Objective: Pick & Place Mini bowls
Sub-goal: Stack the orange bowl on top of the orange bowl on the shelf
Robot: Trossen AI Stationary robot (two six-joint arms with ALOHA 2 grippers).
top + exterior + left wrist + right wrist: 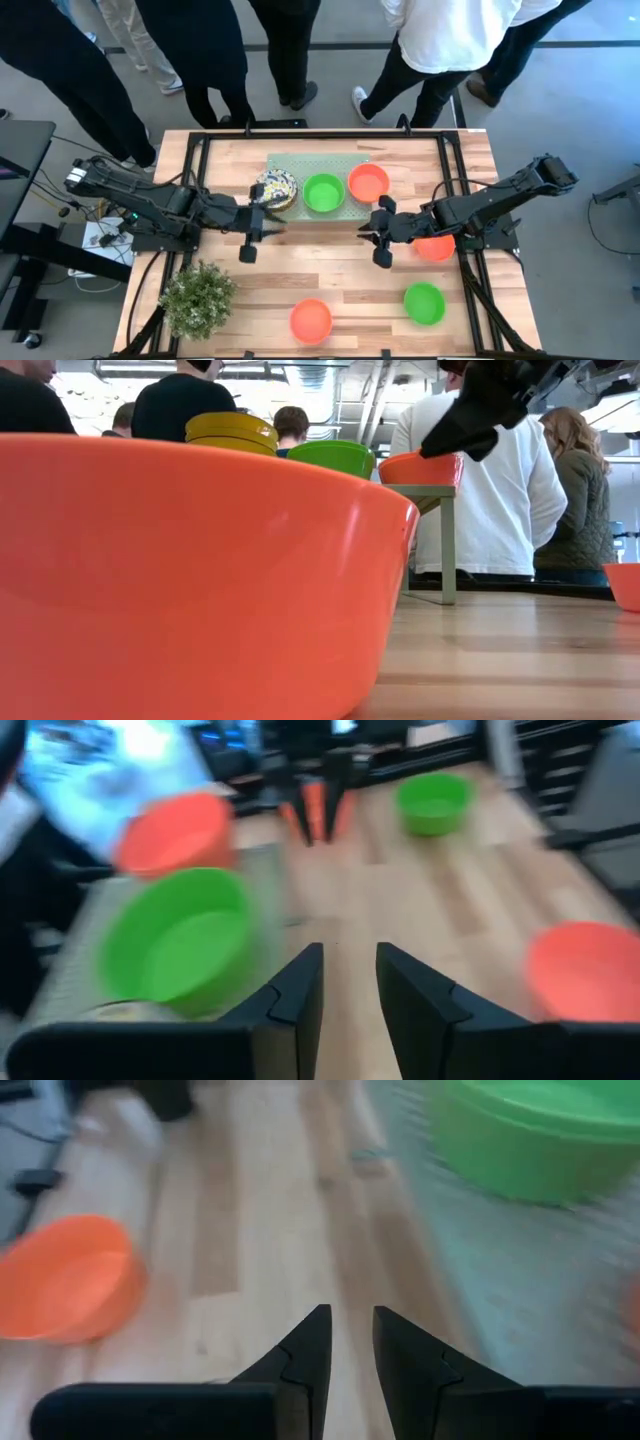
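Three mini bowls sit in a row on the pale green stand: floral, green and orange-red. An orange-red bowl and a green one rest on the wood near the front edge. Another orange-red bowl lies partly under the right arm. My left gripper hovers just in front of the floral bowl. My right gripper hovers in front of the stand's orange-red bowl. Both hold nothing, with only a narrow gap between the fingers.
A bushy green plant stands at the front left. Bare wood lies between the two grippers and toward the front bowls. A black frame rail runs along the table's sides. Several people stand at the far edge.
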